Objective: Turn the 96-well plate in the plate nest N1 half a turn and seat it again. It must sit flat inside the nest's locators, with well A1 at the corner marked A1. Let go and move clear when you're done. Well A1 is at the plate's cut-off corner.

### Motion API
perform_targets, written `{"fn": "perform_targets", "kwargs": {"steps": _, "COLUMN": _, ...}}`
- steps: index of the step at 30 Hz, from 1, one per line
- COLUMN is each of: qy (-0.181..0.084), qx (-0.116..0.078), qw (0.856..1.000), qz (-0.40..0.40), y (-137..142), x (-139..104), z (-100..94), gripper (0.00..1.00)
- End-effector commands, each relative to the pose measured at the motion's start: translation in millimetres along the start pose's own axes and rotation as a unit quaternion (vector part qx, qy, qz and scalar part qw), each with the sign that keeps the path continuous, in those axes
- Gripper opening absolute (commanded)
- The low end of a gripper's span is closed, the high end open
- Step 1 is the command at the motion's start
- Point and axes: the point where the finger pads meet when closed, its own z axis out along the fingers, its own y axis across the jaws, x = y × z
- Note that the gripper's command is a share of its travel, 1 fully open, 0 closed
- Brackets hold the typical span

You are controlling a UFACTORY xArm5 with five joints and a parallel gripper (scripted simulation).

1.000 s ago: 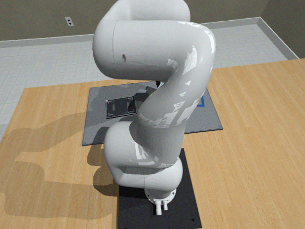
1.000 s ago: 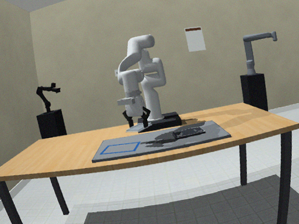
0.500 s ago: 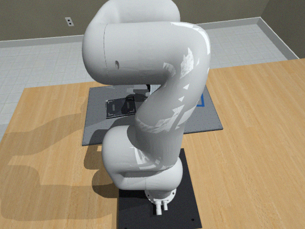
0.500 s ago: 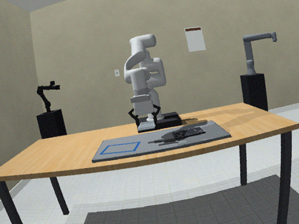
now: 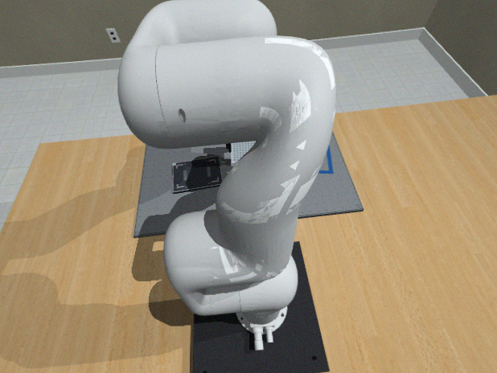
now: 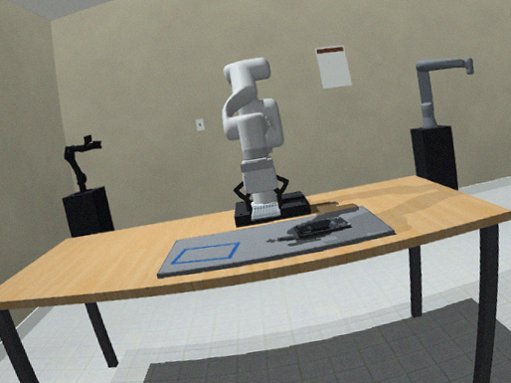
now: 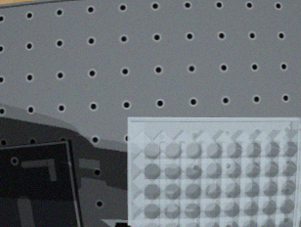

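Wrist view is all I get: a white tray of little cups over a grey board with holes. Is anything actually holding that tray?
Observer: Yes. The exterior view shows the black gripper clamped on the plate, which hangs lifted off the grey board.
Visitor: And the dark thing at my lower left?
Observer: That is the plate nest. The top view shows nothing seated in it.
Visitor: Anything else on the board?
Observer: A blue outlined rectangle, at the end opposite the nest.
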Motion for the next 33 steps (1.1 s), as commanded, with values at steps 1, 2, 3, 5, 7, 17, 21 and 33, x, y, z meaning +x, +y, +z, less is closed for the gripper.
{"fn": "perform_targets", "kwargs": {"steps": 1, "qy": 0.002, "qx": 0.003, "qw": 1.000, "qz": 0.000, "y": -17, "x": -1, "z": -2.1, "gripper": 0.00}}
{"fn": "perform_targets", "kwargs": {"steps": 2, "qy": 0.002, "qx": 0.003, "qw": 1.000, "qz": 0.000, "y": -20, "x": -2, "z": -2.2, "gripper": 0.00}}
{"fn": "perform_targets", "kwargs": {"steps": 3, "qy": 0.002, "qx": 0.003, "qw": 1.000, "qz": 0.000, "y": -20, "x": -2, "z": -2.2, "gripper": 0.00}}
{"fn": "perform_targets", "kwargs": {"steps": 5, "qy": 0.002, "qx": 0.003, "qw": 1.000, "qz": 0.000, "y": -23, "x": -2, "z": -2.4, "gripper": 0.00}}
{"fn": "perform_targets", "kwargs": {"steps": 7, "qy": 0.002, "qx": 0.003, "qw": 1.000, "qz": 0.000, "y": -30, "x": -3, "z": -2.6, "gripper": 0.00}}
{"fn": "perform_targets", "kwargs": {"steps": 17, "qy": 0.002, "qx": 0.003, "qw": 1.000, "qz": 0.000, "y": -63, "x": -8, "z": -3.8, "gripper": 0.00}}
{"fn": "perform_targets", "kwargs": {"steps": 21, "qy": 0.002, "qx": 0.003, "qw": 1.000, "qz": 0.000, "y": -69, "x": -9, "z": -4.1, "gripper": 0.00}}
{"fn": "perform_targets", "kwargs": {"steps": 33, "qy": 0.002, "qx": 0.003, "qw": 1.000, "qz": 0.000, "y": -109, "x": -15, "z": -5.6, "gripper": 0.00}}
